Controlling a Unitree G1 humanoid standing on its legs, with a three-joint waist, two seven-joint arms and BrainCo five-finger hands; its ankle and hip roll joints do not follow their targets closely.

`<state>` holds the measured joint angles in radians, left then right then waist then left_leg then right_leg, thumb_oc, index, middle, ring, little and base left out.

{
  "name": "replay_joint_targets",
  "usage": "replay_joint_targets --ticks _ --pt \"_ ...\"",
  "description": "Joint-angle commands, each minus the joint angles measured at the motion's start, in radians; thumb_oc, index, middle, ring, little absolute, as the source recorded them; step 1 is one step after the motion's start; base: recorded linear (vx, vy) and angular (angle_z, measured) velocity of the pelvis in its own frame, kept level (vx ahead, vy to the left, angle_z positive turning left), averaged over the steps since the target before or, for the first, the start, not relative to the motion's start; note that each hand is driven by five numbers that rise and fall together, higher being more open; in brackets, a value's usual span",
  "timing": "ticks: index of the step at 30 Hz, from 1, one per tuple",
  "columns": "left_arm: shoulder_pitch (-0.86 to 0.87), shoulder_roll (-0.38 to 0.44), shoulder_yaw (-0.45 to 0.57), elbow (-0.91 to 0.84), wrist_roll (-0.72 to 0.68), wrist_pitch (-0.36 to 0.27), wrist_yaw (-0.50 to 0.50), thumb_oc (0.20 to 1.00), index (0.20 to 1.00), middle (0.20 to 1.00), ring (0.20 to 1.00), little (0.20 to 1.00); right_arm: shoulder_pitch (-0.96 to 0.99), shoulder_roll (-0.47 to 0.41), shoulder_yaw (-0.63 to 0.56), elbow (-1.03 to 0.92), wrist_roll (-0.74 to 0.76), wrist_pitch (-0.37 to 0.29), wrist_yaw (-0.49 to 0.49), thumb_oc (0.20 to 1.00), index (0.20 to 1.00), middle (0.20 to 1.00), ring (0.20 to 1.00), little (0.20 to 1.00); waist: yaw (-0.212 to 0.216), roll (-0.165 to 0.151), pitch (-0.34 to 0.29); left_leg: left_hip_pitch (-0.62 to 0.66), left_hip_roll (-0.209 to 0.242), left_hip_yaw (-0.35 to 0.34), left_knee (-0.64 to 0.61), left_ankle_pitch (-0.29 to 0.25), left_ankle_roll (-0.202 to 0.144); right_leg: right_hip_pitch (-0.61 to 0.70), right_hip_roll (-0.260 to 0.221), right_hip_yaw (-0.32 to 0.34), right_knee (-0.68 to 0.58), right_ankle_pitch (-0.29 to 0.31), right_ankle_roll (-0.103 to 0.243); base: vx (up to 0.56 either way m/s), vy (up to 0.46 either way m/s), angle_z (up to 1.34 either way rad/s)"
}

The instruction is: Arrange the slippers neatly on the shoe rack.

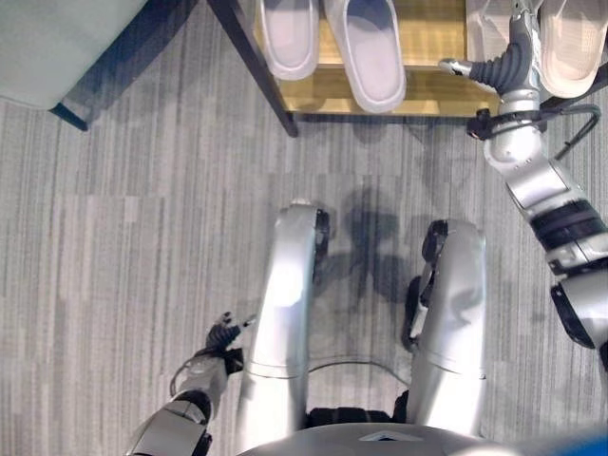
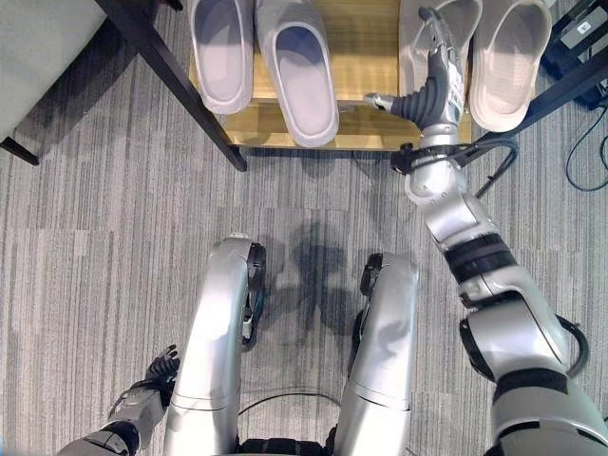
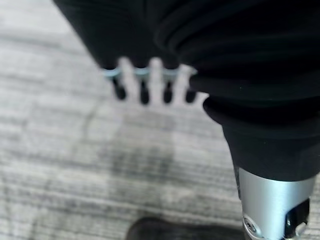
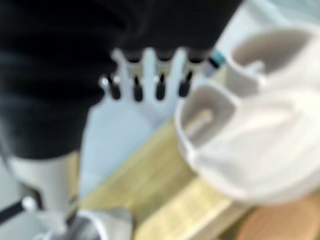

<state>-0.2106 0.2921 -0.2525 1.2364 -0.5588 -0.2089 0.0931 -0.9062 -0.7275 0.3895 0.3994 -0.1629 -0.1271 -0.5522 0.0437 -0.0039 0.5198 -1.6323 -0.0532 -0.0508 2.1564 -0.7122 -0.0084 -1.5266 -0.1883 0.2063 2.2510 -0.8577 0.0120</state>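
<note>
On the wooden shelf of the shoe rack [image 2: 366, 38], far side of the scene: four slippers, heels toward the near edge, long axes running near-to-far. Left pair [image 2: 261, 57] pale lavender, side by side, the right one of the two poking a little past the near edge. Right pair [image 2: 484, 52] beige, also side by side, touching or nearly so; cannot tell which.

Right hand [image 2: 432, 81] up at the shelf, over the left slipper of the beige pair, fingers straight and pointing far along that slipper's long axis, thumb out to the left over bare wood. Holding nothing; whether the fingers touch the slipper or hover just above it, cannot tell. Seen from the right wrist, fingers [image 4: 150, 82] extended in a row, beige pair just beside them.

Left hand [image 1: 221, 334] low and near, over the grey carpet [image 2: 114, 237], well apart from the rack, fingers relaxed, nothing held.

Judgement: right arm clearly the nearer; any straightening looks like a nudge along or across the beige slipper's long axis. Lavender overhang also reachable, leftward from the right hand.
</note>
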Motion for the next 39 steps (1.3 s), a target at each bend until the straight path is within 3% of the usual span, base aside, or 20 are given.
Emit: replay_joint_targets --ticks 1,3,8,16,27,39 --pt "0.049 -0.004 0.01 0.015 0.041 -0.016 0.025 1.0 1.0 1.0 1.0 1.0 -0.048 -0.018 -0.026 -0.121 -0.082 -0.055 0.004 1.0 1.0 1.0 1.0 1.0 0.053 -0.038 0.0 0.062 0.02 -0.082 0.104 -0.144 -0.027 0.059 -0.03 0.198 0.061 0.19 -0.018 -0.01 -0.037 -0.14" --pt "0.056 -0.008 0.023 0.019 0.069 -0.019 0.02 1.0 1.0 1.0 1.0 1.0 -0.024 -0.101 0.019 -0.212 -0.267 -0.03 -0.001 1.0 1.0 1.0 1.0 1.0 0.051 -0.039 0.0 0.062 0.021 -0.085 0.113 -0.148 -0.028 0.059 -0.027 0.204 0.066 0.19 -0.013 -0.01 -0.034 -0.1" --pt "0.051 -0.012 0.025 0.016 0.105 -0.017 0.025 1.0 1.0 1.0 1.0 1.0 -0.009 -0.124 0.06 -0.296 -0.377 -0.014 0.036 1.0 1.0 1.0 1.0 1.0 0.048 -0.038 0.0 0.062 0.02 -0.091 0.124 -0.149 -0.03 0.064 -0.024 0.209 0.072 0.193 -0.009 0.0 -0.004 -0.01" --pt "0.056 -0.012 0.016 0.014 0.131 -0.025 0.028 1.0 1.0 1.0 1.0 1.0 0.02 -0.105 0.153 -0.255 -0.403 -0.028 0.107 1.0 1.0 1.0 1.0 1.0 0.051 -0.045 0.0 0.062 0.025 -0.092 0.128 -0.149 -0.035 0.064 -0.025 0.209 0.079 0.194 -0.007 0.0 -0.007 0.03" --pt "0.043 0.025 -0.021 0.021 0.208 -0.053 0.116 1.0 1.0 1.0 1.0 1.0 -0.141 -0.07 0.346 -0.015 -0.522 0.017 0.036 1.0 1.0 1.0 1.0 1.0 0.085 -0.038 0.0 0.062 0.027 -0.093 0.112 -0.154 -0.035 0.052 -0.027 0.202 0.065 0.2 -0.006 0.0 0.0 0.0" --pt "0.032 0.051 -0.069 0.006 0.287 -0.064 0.154 1.0 1.0 1.0 1.0 1.0 -0.215 -0.032 0.426 0.049 -0.524 0.021 0.035 1.0 1.0 1.0 1.0 1.0 0.095 -0.031 0.0 0.062 0.018 -0.098 0.109 -0.157 -0.037 0.07 -0.035 0.194 0.051 0.214 0.0 0.0 0.003 0.0"
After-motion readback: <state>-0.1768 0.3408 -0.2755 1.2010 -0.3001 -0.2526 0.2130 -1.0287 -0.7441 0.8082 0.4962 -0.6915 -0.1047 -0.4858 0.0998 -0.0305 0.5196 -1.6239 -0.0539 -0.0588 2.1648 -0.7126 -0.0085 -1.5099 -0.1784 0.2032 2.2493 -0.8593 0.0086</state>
